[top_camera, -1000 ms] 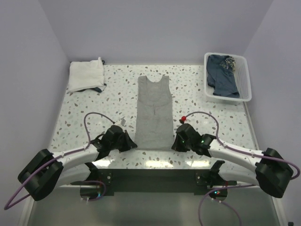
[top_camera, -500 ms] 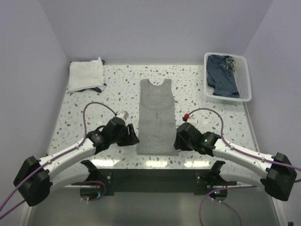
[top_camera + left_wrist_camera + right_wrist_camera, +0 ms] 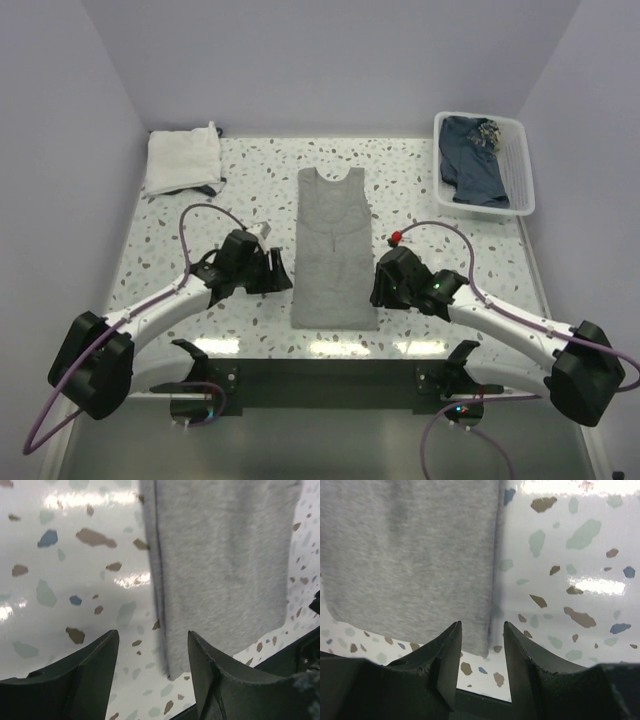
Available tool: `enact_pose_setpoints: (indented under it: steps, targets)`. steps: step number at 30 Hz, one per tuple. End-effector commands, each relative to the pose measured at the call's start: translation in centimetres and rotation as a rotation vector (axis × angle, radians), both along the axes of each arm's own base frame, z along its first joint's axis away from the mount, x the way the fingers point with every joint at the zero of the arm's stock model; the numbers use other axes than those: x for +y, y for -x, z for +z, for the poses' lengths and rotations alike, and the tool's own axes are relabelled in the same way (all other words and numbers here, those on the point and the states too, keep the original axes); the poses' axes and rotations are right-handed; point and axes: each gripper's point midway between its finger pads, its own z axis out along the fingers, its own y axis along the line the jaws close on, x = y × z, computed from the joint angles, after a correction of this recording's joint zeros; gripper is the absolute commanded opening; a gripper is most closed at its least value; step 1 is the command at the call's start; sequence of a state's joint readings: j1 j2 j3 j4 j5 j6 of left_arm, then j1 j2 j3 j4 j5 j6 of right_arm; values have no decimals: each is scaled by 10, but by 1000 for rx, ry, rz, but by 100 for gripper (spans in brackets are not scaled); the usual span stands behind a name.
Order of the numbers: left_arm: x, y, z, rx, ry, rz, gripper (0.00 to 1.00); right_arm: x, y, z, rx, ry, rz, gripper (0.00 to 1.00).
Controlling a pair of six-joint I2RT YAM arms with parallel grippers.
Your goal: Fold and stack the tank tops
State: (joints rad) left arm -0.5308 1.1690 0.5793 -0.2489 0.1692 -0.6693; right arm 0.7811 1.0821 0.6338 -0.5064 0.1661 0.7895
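Two grippers are seen at the near end of the table (image 3: 250, 200), one on each side of the grey tank top (image 3: 333, 250). The left gripper (image 3: 278, 272) is held with its jaws spread just beside the cloth's left edge, and nothing is pinched. The right gripper (image 3: 378, 285) is likewise spread and empty just beside the right edge. The grey tank top is laid flat in the middle of the table at its full width, hem nearest and neck farthest. A doubled edge is shown in the left wrist view, but the lengthwise fold is judged not yet made. The crosswise fold, hem towards neck, is judged not yet made. At the far left corner a white tank top (image 3: 183, 160) is found folded into a compact pile, so that piece is taken as finished. The grey one has yet to be stacked on it. At the far right, dark blue clothing (image 3: 470, 165) is left in a white basket (image 3: 485, 211).
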Motion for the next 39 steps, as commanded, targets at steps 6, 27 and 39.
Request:
enact_pose_setpoints:
  steps: [6, 27, 39]
  targets:
    - [-11, -29, 30, -144, 20, -38, 61, -7, -23, 14, -82, 47, -48, 45]
    - [-53, -95, -11, -95, -99, -221, 48, 27, -135, 8, -179, 199, 41, 46]
    - [-52, -105, -23, -78, -143, -208, 46, 21, -143, -9, -161, 275, 30, 47]
